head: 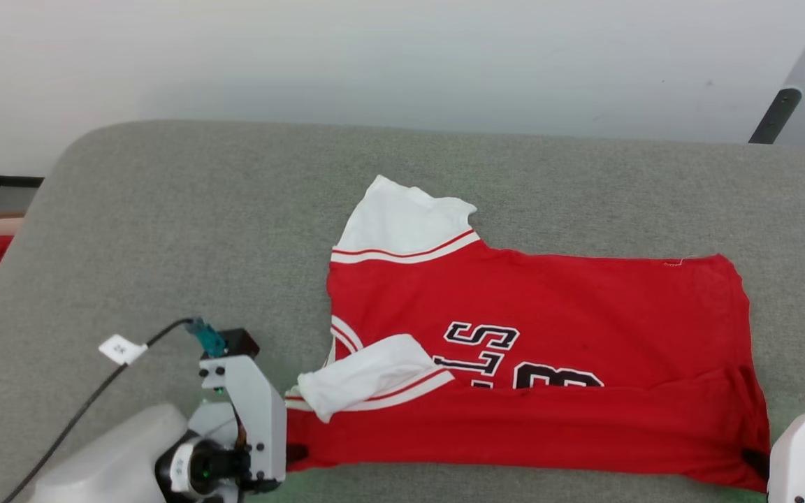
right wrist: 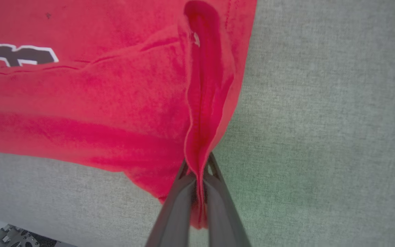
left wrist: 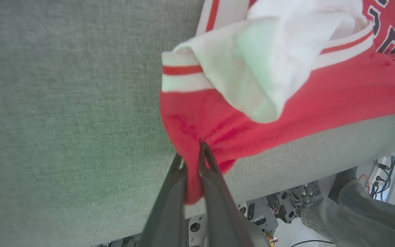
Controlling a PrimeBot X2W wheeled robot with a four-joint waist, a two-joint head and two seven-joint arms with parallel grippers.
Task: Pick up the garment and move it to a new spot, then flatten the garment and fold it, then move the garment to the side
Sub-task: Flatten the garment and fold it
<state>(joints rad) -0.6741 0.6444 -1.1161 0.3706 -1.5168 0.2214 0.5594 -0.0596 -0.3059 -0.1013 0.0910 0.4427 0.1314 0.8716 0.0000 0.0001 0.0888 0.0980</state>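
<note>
The garment [head: 584,300], soft, light and likely to sag between holds, lies spread on the grey worktop [head: 165,209], sensibly taken at its near corners: the left gripper [left wrist: 191,155] pinches the sleeve-end corner, the right gripper [right wrist: 197,161] the hem-end corner.
</note>
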